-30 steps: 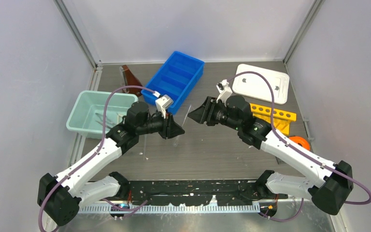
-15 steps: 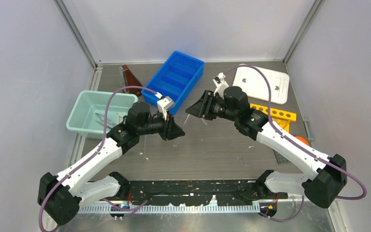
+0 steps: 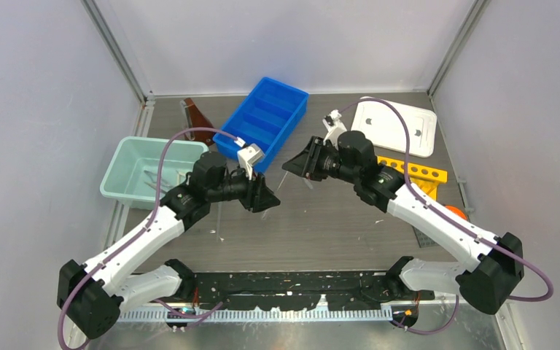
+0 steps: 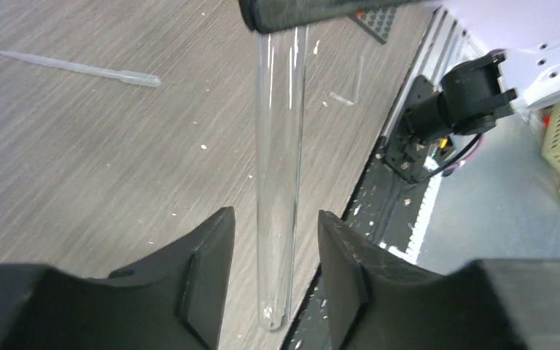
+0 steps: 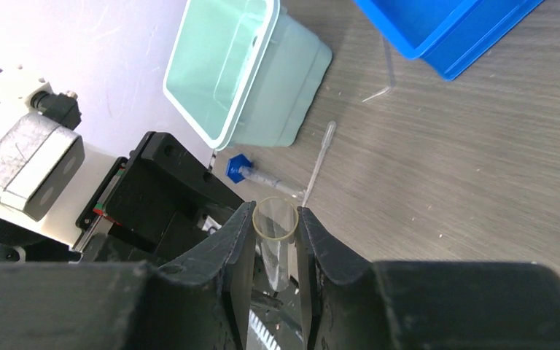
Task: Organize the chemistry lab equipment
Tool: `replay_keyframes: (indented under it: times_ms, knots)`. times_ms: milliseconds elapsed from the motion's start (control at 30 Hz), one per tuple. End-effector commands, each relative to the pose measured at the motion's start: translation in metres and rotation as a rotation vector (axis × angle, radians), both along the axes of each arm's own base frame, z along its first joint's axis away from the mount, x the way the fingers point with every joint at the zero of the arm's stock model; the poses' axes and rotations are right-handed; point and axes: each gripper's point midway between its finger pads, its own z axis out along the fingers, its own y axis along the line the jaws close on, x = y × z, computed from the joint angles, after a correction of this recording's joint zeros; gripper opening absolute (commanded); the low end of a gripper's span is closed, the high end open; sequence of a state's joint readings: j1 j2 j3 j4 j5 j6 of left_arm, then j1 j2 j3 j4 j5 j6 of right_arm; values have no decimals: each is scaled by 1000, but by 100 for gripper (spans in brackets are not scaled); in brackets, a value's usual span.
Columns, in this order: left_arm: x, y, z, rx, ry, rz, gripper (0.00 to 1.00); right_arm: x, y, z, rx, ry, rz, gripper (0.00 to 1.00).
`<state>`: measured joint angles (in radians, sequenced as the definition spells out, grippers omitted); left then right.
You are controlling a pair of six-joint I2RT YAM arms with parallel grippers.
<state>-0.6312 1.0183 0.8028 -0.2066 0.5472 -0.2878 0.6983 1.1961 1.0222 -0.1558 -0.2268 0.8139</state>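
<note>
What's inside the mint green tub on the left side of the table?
Inside the mint green tub, thin silvery metal pieces lie on the floor, too small to identify. The left arm and its purple cable cover its right corner.

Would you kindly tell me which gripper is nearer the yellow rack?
Right. The right gripper is left of the yellow rack; the left gripper sits farther left.

In my left wrist feed, the upper end of the glass tube [image 4: 281, 182] sits hidden behind a black finger [image 4: 299, 11]. From above, the right arm [image 3: 437, 227] covers part of the yellow rack [image 3: 426, 173]; I cannot read the teal bin's [image 3: 117, 186] contents.
</note>
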Motion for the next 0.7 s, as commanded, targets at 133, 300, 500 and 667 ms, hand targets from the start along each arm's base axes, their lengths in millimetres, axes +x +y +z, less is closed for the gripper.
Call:
replay_keyframes:
  times_ms: [133, 300, 500, 667]
  knots:
    - [14, 7, 23, 67, -64, 46, 71, 26, -42, 28, -59, -206, -219, 21]
    - [15, 18, 34, 152, -82, 57, 99, 36, -79, 23, -171, -273, -370, 21]
    - [30, 32, 72, 207, -235, 99, 100, 41, -142, 26, -374, -369, -584, 21]
    - [54, 37, 89, 209, -284, 213, 100, 44, -187, 35, -543, -438, -744, 21]
